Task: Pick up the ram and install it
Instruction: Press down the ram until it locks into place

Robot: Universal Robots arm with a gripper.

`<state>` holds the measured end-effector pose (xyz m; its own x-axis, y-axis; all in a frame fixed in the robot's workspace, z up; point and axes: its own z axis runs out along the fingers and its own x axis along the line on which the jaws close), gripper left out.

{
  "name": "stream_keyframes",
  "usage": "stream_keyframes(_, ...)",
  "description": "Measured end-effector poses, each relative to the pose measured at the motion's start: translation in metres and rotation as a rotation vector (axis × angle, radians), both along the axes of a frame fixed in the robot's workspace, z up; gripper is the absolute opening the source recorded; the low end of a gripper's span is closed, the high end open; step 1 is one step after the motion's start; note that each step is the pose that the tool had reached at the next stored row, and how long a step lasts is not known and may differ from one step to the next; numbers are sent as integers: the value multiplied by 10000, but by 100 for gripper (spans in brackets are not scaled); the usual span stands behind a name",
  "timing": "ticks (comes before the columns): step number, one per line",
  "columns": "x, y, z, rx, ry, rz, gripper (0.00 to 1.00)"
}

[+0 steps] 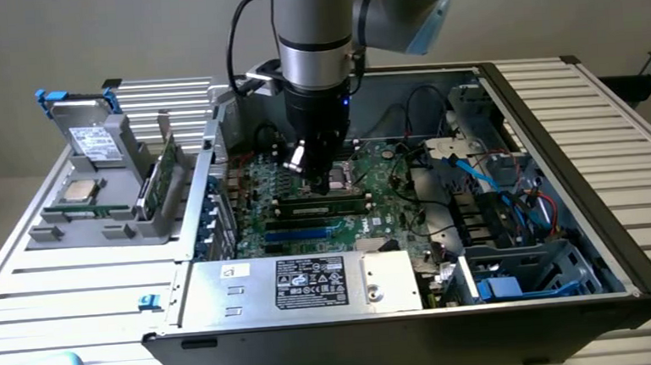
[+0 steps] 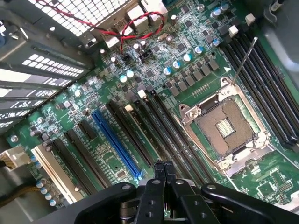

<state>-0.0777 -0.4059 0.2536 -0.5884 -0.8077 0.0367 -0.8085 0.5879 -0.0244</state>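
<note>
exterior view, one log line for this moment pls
gripper: shut, empty | position: over motherboard | ram: lying in slot

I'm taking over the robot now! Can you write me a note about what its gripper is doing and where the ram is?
Gripper: shut, holding nothing, fingertips together low over the motherboard's memory slots, beside the empty CPU socket.
Ram: a long green stick that looks like the ram sits along a slot just below the gripper in the exterior view, inside the open computer case.
Done: the ram appears picked up and placed in its slot.
Left: I cannot tell whether it is pushed fully home, so the install is not confirmed.
</note>
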Motion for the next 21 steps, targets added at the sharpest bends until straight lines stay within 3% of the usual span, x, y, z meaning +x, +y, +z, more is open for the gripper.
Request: stream_keyframes(21, 0, 0, -2, 0, 0, -3264, 11)
